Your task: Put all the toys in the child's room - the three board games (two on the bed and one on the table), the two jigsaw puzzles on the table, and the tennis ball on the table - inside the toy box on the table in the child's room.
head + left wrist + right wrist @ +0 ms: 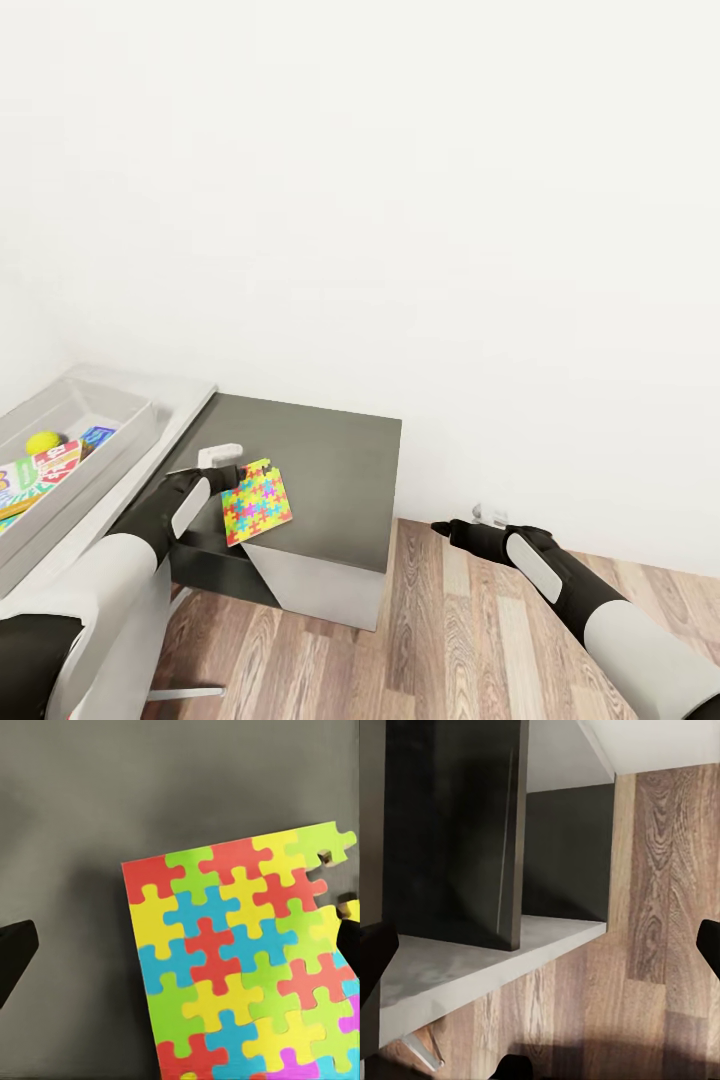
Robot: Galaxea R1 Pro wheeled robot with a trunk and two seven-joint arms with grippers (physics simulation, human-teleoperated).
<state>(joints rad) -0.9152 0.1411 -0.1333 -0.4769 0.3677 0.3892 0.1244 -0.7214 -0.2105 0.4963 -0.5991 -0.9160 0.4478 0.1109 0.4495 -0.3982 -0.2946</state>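
White wall, wood-plank floor, and a low dark grey table – the jigsaw puzzle lies flat on its front-left corner, a thin square of bright interlocking pieces. The left tool straddles it, fingers wide apart, gripping nothing. At nine o'clock, the grey toy box already holds the tennis ball. The right tool idles over the floor, spread open.
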